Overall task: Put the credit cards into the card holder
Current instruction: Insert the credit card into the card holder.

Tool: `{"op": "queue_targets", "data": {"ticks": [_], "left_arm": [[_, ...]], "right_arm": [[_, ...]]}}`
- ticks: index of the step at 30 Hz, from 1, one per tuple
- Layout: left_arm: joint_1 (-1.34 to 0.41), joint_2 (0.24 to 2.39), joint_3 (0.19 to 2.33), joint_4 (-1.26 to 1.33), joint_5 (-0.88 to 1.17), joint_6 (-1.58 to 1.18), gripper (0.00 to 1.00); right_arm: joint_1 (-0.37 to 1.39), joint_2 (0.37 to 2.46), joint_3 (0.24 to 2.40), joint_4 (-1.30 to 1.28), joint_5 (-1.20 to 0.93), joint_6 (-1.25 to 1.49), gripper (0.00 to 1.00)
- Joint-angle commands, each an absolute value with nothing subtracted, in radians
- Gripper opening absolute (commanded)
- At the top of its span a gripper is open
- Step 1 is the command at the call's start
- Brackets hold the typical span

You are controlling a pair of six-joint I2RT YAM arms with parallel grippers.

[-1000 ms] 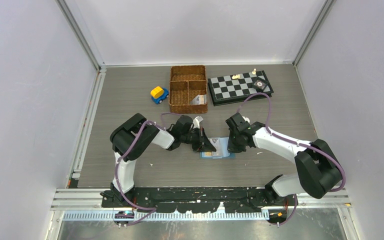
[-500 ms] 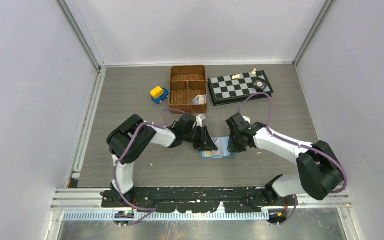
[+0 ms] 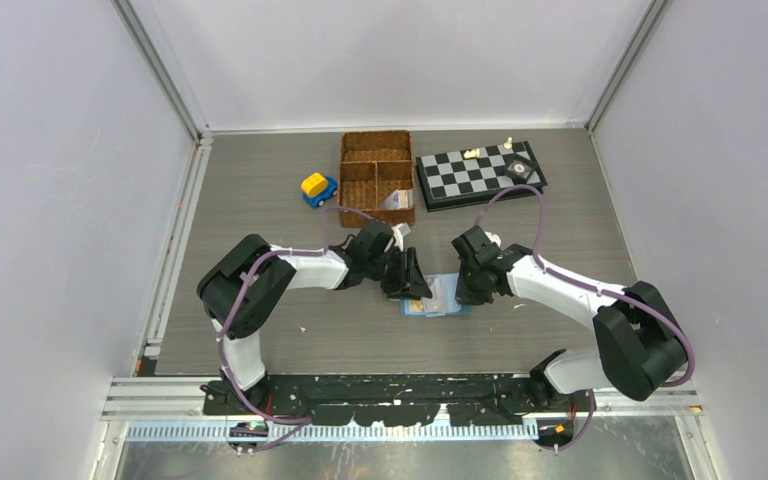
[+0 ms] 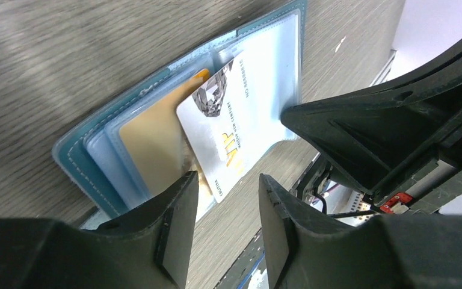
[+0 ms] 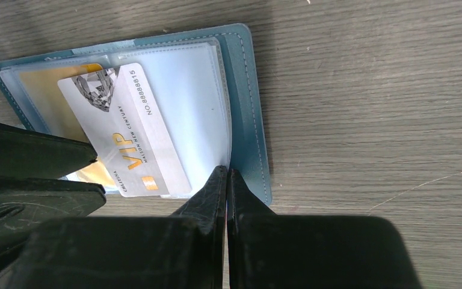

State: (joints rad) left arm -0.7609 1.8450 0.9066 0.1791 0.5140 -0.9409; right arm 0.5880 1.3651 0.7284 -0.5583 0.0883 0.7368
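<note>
We find the card holder (image 3: 442, 296) closely flanked: the left gripper (image 3: 417, 288) overhangs its left half, and the right gripper (image 3: 459, 294) bears on its right edge. The wicker basket (image 3: 375, 178) and chessboard (image 3: 480, 172) stand well behind it. The table (image 3: 360, 335) in front offers unobstructed passage.

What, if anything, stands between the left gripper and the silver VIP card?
Nothing visible. The left gripper, jaws open, is at the near end of the silver VIP card. The right gripper, shut, touches the card holder beside it.
</note>
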Motion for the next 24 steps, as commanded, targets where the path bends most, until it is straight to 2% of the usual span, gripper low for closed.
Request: {"op": "queue_targets", "data": {"ticks": [1,4,12,24], "left_arm": [[-0.756,1.819,0.911,0.003,0.415,-0.850,0.45],[-0.764,1.810,0.911,0.012,0.422,-0.847,0.46],[-0.778,1.838,0.910,0.086,0.464,-0.871,0.45],[-0.803,1.899,0.951,0.115,0.482,-0.884,0.43]], "right_arm": [[0.590,1.324,0.748,-0.590,0.136,0.739,0.02],[0.590,1.317,0.748,-0.588,0.134,0.739,0.04],[0.590,1.302,0.746,-0.584,0.130,0.741,0.19],[0.591,1.305,0.736,-0.562,0.103,0.744,0.19]]}}
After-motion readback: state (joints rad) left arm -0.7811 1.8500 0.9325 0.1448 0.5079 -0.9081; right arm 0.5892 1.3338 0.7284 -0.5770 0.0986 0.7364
